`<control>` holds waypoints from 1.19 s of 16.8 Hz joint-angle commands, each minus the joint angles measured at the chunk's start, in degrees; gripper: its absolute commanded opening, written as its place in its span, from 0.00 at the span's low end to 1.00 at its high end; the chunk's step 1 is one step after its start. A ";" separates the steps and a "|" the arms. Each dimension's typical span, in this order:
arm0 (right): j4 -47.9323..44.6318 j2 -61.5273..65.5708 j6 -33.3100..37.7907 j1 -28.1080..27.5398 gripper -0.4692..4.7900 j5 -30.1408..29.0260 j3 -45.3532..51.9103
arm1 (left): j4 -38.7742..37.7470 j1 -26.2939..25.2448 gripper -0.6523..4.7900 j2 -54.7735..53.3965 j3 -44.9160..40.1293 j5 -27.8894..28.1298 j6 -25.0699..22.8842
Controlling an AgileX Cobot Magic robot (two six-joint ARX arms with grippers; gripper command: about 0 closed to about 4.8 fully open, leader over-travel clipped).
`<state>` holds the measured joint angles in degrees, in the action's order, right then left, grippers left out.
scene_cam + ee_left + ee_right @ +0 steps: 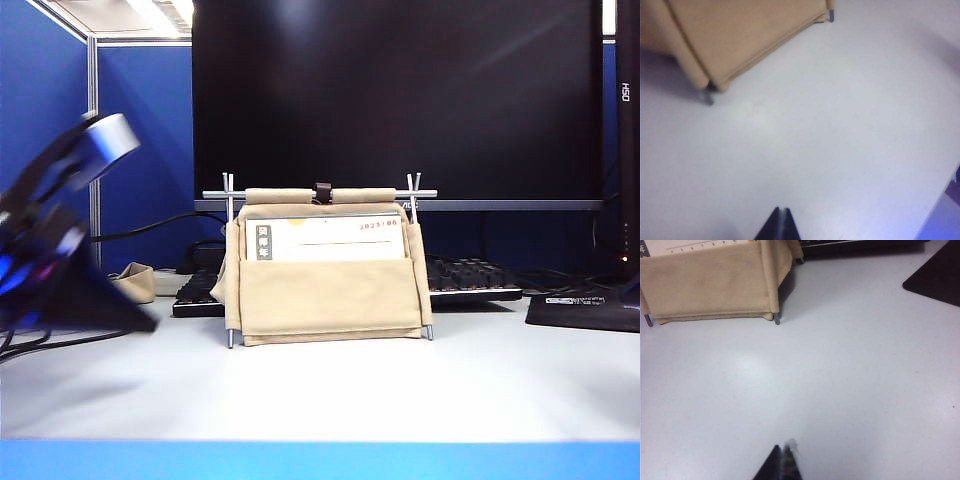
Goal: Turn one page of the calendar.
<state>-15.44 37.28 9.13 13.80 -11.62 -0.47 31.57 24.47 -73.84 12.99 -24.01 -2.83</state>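
Note:
The calendar [330,290] stands mid-table: a beige canvas pouch on a thin silver rod frame, with a brown strap at the top bar. Its front white sheet [330,240] shows a dark label strip and faint red date print. The page is in view. My left arm [55,230] is a blurred shape at the left. The left gripper [780,210] is shut and empty over bare table, a stretch short of the pouch's corner [715,82]. The right gripper [782,446] is also shut and empty, well short of the calendar [710,285].
A large black monitor [400,100] fills the space behind the calendar, with a keyboard [470,280] under it. A black pad [585,310] lies at the right, also seen as the black pad [940,275]. A small beige item [135,282] sits at the left by the blue partition.

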 commanded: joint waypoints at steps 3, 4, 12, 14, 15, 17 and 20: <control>2.01 -0.09 -0.09 0.02 0.10 -1.49 0.24 | 17.53 -0.11 0.11 0.33 -7.34 2.78 6.01; 3.23 -0.09 -0.09 0.02 0.10 -1.62 0.24 | 17.07 -0.11 0.11 0.31 -7.32 2.67 5.81; 3.32 -0.09 0.33 0.02 0.10 -1.62 0.24 | 15.76 -0.13 0.11 0.77 -7.26 9.44 4.72; 3.34 -0.09 0.33 0.02 0.10 -1.62 0.24 | 11.54 -1.92 0.11 1.90 -6.99 15.02 3.19; 3.32 -0.09 0.33 0.02 0.10 -1.62 0.24 | 9.38 -3.41 0.11 2.27 -6.73 14.71 2.23; 3.34 -0.07 0.33 0.02 0.10 -1.60 0.24 | 0.33 -9.51 0.11 3.54 -5.55 14.53 1.16; 3.32 -0.09 0.33 0.00 0.10 -1.14 0.24 | -0.81 -17.68 0.11 3.76 -5.44 8.15 3.56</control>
<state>-11.18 37.28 9.37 13.80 -13.08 -0.47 29.54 7.88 -70.24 7.38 -13.85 -0.14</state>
